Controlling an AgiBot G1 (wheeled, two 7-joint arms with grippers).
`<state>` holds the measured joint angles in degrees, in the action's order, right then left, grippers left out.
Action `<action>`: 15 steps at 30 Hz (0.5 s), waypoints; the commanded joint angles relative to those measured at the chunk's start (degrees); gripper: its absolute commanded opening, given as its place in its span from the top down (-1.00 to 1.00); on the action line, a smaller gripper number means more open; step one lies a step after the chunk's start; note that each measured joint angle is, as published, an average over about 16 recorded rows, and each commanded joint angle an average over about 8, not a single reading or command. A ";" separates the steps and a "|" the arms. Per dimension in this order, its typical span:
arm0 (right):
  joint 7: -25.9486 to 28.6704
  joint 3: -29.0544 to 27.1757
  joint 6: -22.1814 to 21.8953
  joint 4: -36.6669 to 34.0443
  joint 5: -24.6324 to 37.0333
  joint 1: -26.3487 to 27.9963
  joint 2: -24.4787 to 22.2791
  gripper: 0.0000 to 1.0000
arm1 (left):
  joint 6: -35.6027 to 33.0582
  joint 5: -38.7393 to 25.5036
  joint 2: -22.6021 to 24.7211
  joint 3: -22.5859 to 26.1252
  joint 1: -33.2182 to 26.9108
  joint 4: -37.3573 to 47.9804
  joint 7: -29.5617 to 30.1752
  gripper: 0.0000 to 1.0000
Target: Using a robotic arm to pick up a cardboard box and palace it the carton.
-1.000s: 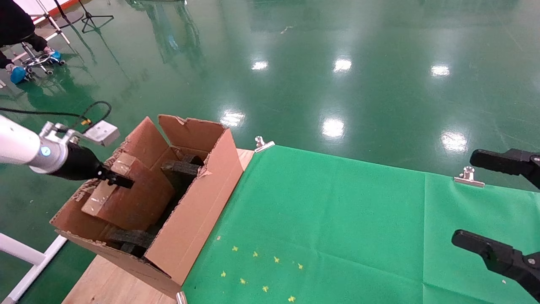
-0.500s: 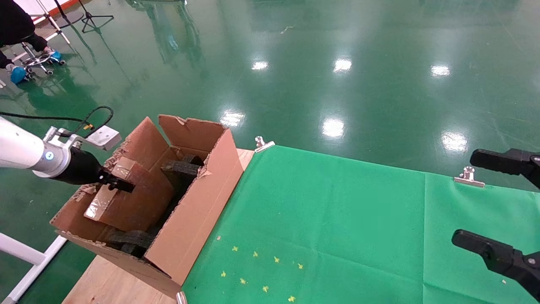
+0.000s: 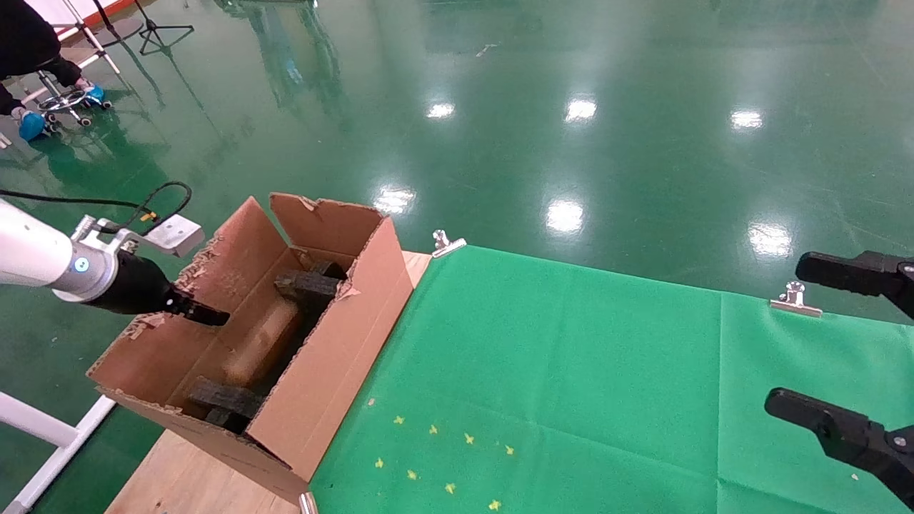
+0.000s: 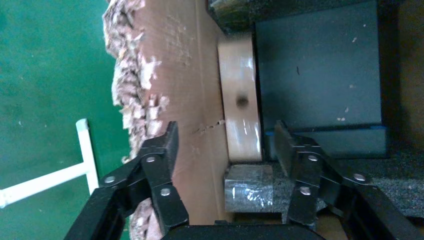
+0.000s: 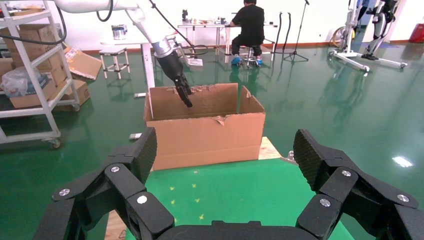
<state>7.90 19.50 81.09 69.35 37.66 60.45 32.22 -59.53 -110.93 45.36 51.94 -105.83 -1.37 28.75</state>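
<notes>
The white robotic arm (image 3: 43, 257) reaches in from the left. Its black left gripper (image 3: 207, 316) hangs open and empty over the carton's left flap. The carton (image 3: 335, 343) stands at the table's left end with its flaps up. The cardboard box (image 3: 260, 343) lies down inside it, between black foam inserts (image 3: 308, 284). In the left wrist view the left gripper (image 4: 225, 150) is spread wide. Below it the box's taped edge (image 4: 241, 105) lies against the carton wall (image 4: 185, 75), apart from both fingers (image 4: 165, 150). My right gripper (image 3: 785, 334) is open and empty at the table's right edge.
A green cloth (image 3: 571, 385) covers the wooden table, held by metal clips (image 3: 447, 243). Small yellow marks (image 3: 443, 457) dot the cloth near the carton. A person on a stool (image 3: 36, 64) is at the far left on the shiny green floor. A white frame bar (image 3: 50, 428) stands left of the table.
The left gripper held the cardboard box tilted over the carton. Its fingers have now opened and the box has dropped down between the foam inserts. The right arm has not moved.
</notes>
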 commanded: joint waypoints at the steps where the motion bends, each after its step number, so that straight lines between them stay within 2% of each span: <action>1: 0.00 0.00 0.00 0.00 0.00 0.00 0.00 -1.00 | 0.02 -0.07 0.04 0.06 0.07 0.03 0.07 -1.00; 8: 0.00 0.00 0.00 0.00 0.00 0.00 0.00 -1.00 | -1.19 1.71 -0.85 -1.18 -2.59 -2.69 -2.12 -1.00; 15: 0.00 0.00 0.00 0.00 0.00 0.00 0.00 -1.00 | -7.82 7.27 -4.31 -4.74 -6.44 -7.73 -5.95 -1.00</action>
<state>7.90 19.50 81.09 69.35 37.65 60.44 32.22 -66.87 -104.47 41.38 47.77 -111.78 -8.66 23.41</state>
